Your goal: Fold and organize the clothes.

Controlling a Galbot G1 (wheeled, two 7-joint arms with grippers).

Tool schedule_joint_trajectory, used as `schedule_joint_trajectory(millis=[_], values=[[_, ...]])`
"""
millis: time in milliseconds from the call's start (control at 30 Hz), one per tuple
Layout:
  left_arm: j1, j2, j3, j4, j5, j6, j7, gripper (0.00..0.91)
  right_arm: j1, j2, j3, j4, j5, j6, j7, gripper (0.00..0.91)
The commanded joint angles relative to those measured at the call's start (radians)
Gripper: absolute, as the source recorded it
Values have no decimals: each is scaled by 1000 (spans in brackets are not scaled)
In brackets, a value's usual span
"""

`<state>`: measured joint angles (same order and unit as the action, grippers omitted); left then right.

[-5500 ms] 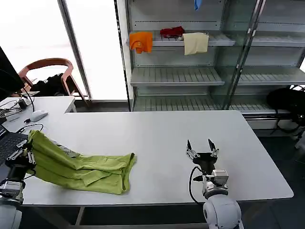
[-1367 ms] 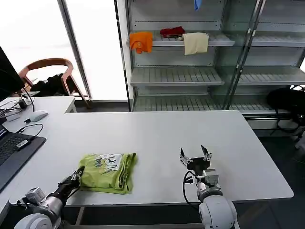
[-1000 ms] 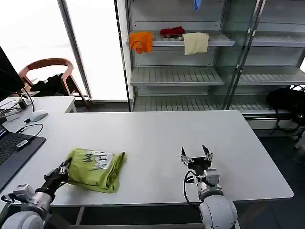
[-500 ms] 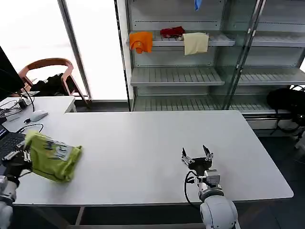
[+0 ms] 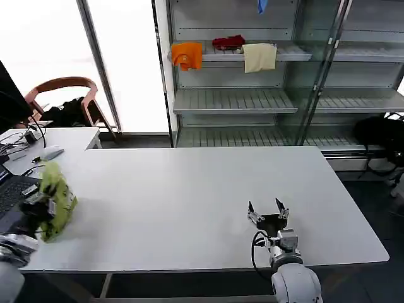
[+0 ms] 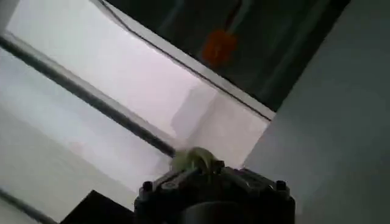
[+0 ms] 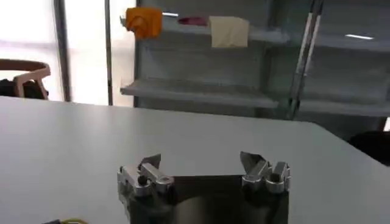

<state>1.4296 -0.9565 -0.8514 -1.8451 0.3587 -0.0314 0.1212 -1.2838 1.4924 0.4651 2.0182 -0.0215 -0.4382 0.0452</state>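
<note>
My left pincer (image 5: 38, 211) is clamped on the folded T-shirt (image 5: 57, 199), which hangs bunched from it, lifted off the bench (image 5: 189, 189) at its far left edge, just beside the laptop (image 5: 11, 196). I judge the folding still under way: I am swinging the bundle to lay it back down on the same bench. The next move calls for a firm hold so the folds do not spill, and a flat, gentle set-down. My right pincer (image 5: 267, 208) waits spread wide and empty above the bench's near right side, well apart from the shirt.
</note>
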Motion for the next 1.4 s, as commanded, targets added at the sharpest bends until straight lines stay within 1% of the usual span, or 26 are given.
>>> schedule_joint_trajectory(millis=[33,67,133,233,367,433,533,567,600,633,667,700,733,767,800,833,867,933,1100,1167,1400], values=[[-4,-264,470,76,535,-80,-49,20,-12,-8,44,1,13,4,5,907],[-13,-261,482,62,534,-68,-48,10,-13,-8,43,2,13,4,5,907],[-32,-246,503,31,520,-41,-41,20,-14,-5,40,4,12,3,6,907],[-43,-218,521,-9,461,3,-26,20,-14,-1,30,5,9,3,7,907],[-44,-175,534,-74,318,85,-5,20,-10,2,14,9,1,1,8,907],[-52,-165,532,-97,246,137,1,20,-8,2,5,13,-2,-1,7,907],[-66,-154,520,-133,172,183,15,30,-6,4,-6,18,-4,-5,5,907],[-72,-142,510,-164,83,217,22,30,-5,4,-7,16,-5,-5,6,907],[-78,-139,490,-177,45,230,45,40,-6,5,-8,14,-8,-5,5,907],[-95,-115,470,-212,-14,242,43,40,-7,4,-8,12,-10,-4,5,907],[-113,-105,448,-224,-71,247,35,91,-9,3,-9,9,-10,-2,5,907],[-130,-98,412,-242,-71,250,43,101,-12,3,-9,7,-10,0,4,907],[-148,-78,393,-258,-69,241,42,131,-13,4,-9,5,-11,0,4,907],[-152,-64,374,-273,-82,245,44,232,-14,4,-10,4,-12,1,5,907],[-155,-46,364,-279,-117,254,47,292,-15,4,-10,2,-12,3,5,907],[-151,-37,357,-294,-126,265,47,292,-15,6,-10,2,-13,3,5,907],[-145,-24,354,-307,-138,273,50,403,-13,8,-11,1,-13,3,5,907],[-128,-25,358,-312,-132,276,59,403,-12,11,-12,3,-14,3,5,907],[-112,-61,385,-295,-79,268,66,403,-15,8,-9,10,-14,2,5,907],[-109,-66,393,-292,-68,268,66,393,-17,6,-5,13,-14,2,5,907],[-111,-77,399,-284,-53,267,65,403,-24,4,-1,20,-13,1,4,907]])
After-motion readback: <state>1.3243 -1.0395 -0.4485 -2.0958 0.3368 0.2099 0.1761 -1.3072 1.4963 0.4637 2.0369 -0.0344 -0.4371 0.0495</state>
